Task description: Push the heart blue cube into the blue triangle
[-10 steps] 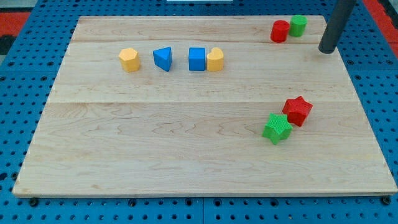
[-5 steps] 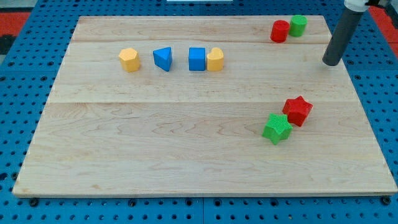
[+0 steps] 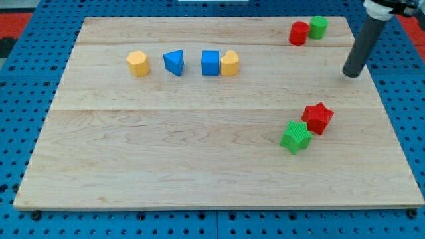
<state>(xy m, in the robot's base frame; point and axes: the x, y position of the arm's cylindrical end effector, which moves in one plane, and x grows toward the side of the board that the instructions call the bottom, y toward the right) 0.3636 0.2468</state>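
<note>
My tip (image 3: 351, 75) is standing far to the view's right of the blue cube (image 3: 210, 63) and blue triangle (image 3: 174, 62), touching no block; it has no jaws.

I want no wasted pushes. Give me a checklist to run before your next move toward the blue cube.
1. My tip in view, touching no block: ok.
2. Blue cube and blue triangle in one row, apart: ok.
3. Nothing lies between them: ok.
4. Yellow heart sits against the cube's right side, where I must push: not ok.
5. Red cylinder and red star clear of a straight leftward path: ok.
</note>
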